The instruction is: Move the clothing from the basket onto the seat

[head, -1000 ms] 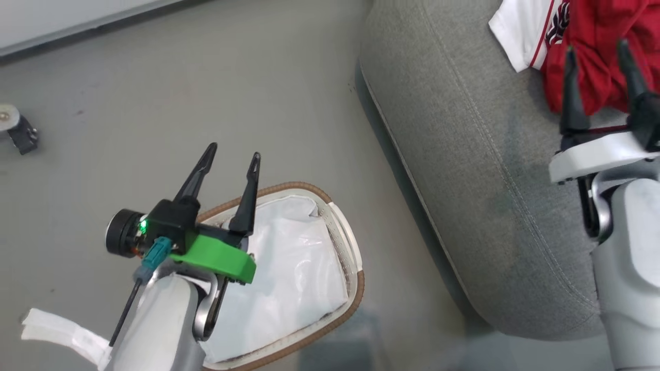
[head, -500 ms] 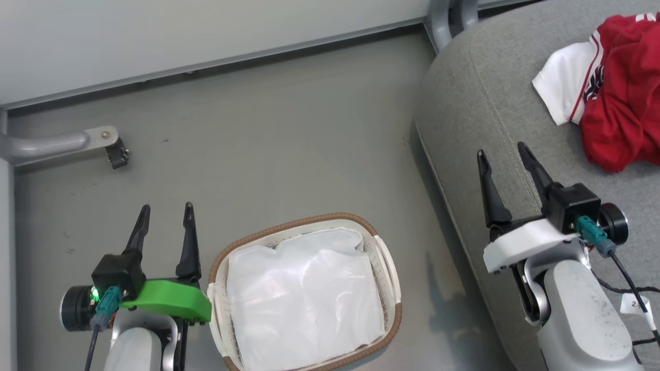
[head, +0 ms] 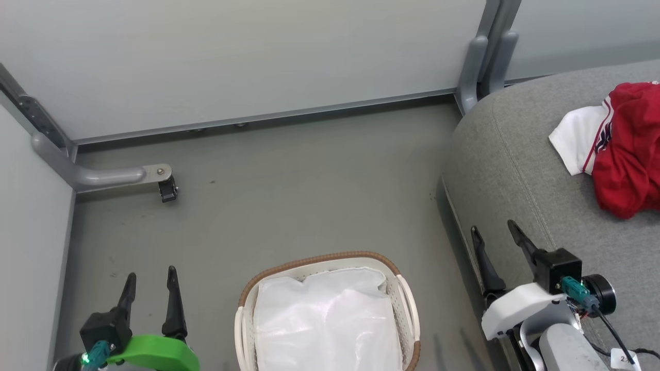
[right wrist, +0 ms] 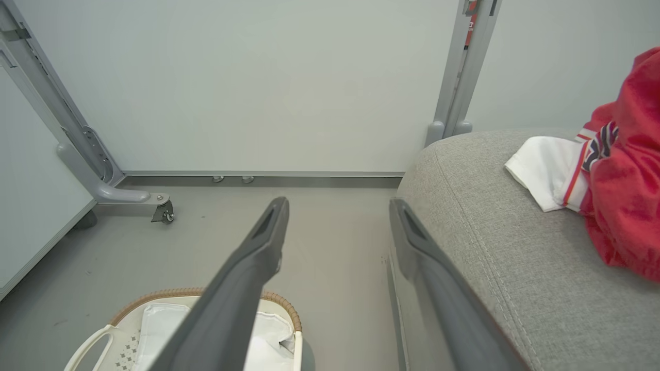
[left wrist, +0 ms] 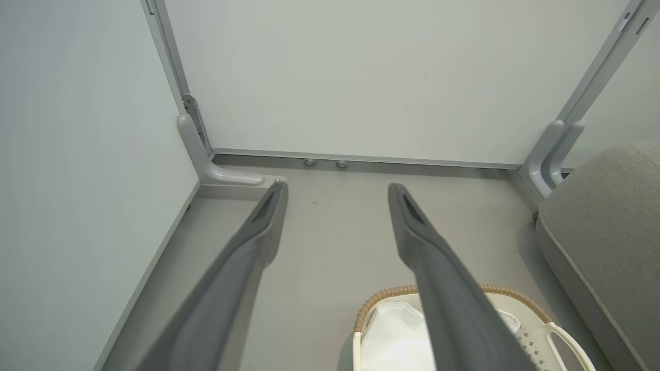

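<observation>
There are two grippers, both with jaws spread fairly wide and holding nothing. The left gripper (head: pixel 150 274) sits at the lower left of the head view over the grey floor (head: pixel 289 196), and its green mount is cut by the bottom edge. The right gripper (head: pixel 492 228) is at the lower right, its fingers rising over the near edge of the seat (head: pixel 515 170). Between them, at bottom centre, stands one basket (head: pixel 319 257). Its lower part is cut off, and the white liner (head: pixel 325 319) shows inside. The clothing (head: pixel 626 149) lies on the seat at the right edge as one red heap with a white panel, partly out of frame. How many jerseys it holds I cannot tell. One caster foot (head: pixel 166 188) stands at the left by the wall.
</observation>
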`<state>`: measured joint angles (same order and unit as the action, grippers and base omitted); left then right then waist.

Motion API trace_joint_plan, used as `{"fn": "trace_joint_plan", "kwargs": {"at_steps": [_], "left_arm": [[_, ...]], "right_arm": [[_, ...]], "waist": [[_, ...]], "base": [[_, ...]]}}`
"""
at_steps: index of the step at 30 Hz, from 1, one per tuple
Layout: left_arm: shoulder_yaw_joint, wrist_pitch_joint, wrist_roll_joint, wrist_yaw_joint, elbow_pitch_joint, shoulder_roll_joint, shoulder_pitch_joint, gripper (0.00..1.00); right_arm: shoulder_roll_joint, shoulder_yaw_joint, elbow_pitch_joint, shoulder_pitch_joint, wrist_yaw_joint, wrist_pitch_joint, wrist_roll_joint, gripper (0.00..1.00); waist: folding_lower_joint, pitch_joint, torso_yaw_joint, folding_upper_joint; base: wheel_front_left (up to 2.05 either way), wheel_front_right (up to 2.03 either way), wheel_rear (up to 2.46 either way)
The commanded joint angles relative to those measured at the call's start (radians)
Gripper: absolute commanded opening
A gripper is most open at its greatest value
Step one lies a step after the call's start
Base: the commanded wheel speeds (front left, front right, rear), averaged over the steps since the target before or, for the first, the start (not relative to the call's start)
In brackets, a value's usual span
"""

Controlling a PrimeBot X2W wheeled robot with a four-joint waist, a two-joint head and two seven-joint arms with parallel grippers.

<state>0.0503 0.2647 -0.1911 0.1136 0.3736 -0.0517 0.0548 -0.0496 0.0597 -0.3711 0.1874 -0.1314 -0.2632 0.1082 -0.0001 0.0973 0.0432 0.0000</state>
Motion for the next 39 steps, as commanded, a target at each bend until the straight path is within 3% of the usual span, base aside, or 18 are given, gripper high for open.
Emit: {"fn": "trace_joint_plan", "kwargs": {"at_steps": [1,7,8,39], "left_arm": [[-0.004,-0.001,-0.011,0.004,0.011,0.001,-0.027,1.00],[-0.019,-0.001,-0.032,0.013,0.022,0.000,-0.057,1.00],[-0.019,-0.001,-0.032,0.010,0.023,0.001,-0.046,0.00],[0.012,-0.139,-0.537,0.013,-0.021,0.003,-0.005,0.00]], "right_arm": [[-0.004,0.001,-0.009,-0.024,0.001,-0.002,0.007,1.00],[-0.004,-0.001,-0.020,-0.054,0.001,-0.002,0.014,1.00],[0.000,0.000,-0.020,-0.040,0.000,0.000,0.011,0.00],[0.002,-0.064,0.024,-0.058,0.000,0.138,0.552,0.00]], "waist": [[0.0001,-0.031,0.011,0.0000],[0.0001,-0.056,0.006,0.0000],[0.0001,-0.051,0.007,0.0000],[0.0001,-0.062,-0.005,0.0000]], "base": [[0.00,0.00,0.00],[0.00,0.00,0.00],[0.00,0.00,0.00],[0.00,0.00,0.00]]}}
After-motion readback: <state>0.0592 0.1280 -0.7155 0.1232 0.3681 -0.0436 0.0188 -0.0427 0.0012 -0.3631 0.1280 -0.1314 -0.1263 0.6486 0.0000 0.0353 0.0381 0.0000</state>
